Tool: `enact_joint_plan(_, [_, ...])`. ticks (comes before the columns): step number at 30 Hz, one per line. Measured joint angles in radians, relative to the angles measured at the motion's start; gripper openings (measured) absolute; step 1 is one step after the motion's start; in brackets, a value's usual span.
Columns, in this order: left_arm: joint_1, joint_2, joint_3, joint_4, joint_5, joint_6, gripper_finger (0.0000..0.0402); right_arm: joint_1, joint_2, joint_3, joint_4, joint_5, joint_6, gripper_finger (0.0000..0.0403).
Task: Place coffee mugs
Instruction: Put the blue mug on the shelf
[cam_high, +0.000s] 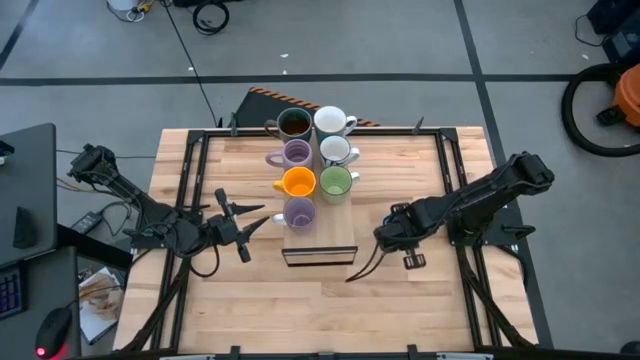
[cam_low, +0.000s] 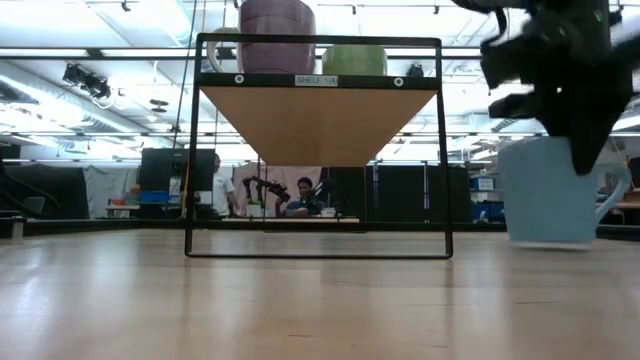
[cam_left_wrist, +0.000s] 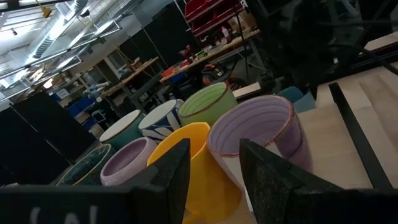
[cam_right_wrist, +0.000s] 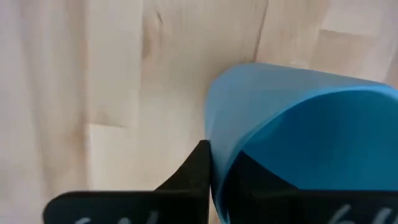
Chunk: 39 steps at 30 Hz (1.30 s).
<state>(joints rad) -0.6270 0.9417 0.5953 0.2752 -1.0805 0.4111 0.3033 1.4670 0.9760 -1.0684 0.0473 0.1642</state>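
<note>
1. Right gripper (cam_right_wrist: 214, 180): jaws closed on the blue mug's (cam_low: 552, 195) rim, one inside and one outside; the mug hangs just above the surface (cam_high: 420, 300) right of the shelf (cam_high: 318, 254).
2. Left gripper (cam_high: 262, 218): jaws open, holding nothing, just left of the purple mug (cam_high: 300, 212).
3. Seven mugs crowd the shelf top; the front surface lies open.

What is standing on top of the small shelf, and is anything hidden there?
Seven mugs stand on the shelf: dark brown, two white, two lilac, orange, green. Their bottoms are covered.
</note>
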Motion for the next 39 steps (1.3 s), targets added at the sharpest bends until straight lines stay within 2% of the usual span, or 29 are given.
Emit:
enact_joint_plan(4, [0.000,0.000,0.000,0.001,0.000,0.000,0.0146,-0.006,0.000,0.102,-0.072,-0.038,0.132,0.0031])
enact_joint_plan(10, [0.000,0.000,0.000,0.001,0.000,-0.005,0.0146,-0.002,0.003,0.342,-0.183,0.002,0.332,0.0025])
enact_joint_plan(13, [0.000,0.000,0.000,0.001,0.000,-0.005,0.0146,0.004,0.020,0.461,-0.190,0.032,0.355,0.0025])
enact_joint_plan(16, [0.000,0.000,0.000,0.001,0.000,-0.006,0.0146,0.015,0.069,0.575,-0.281,0.060,0.354,0.0025])
enact_joint_plan(22, [0.000,0.000,0.000,0.000,0.001,-0.007,0.0146,0.023,0.220,0.824,-0.432,0.112,0.266,0.0025])
enact_joint_plan(30, [0.000,0.000,0.000,0.001,0.001,-0.086,0.0146,-0.005,0.405,1.074,-0.469,0.101,0.050,0.0031])
enact_joint_plan(39, [0.000,0.000,0.000,0.000,0.001,-0.089,0.0146,-0.069,0.497,1.168,-0.494,0.059,-0.098,0.0030])
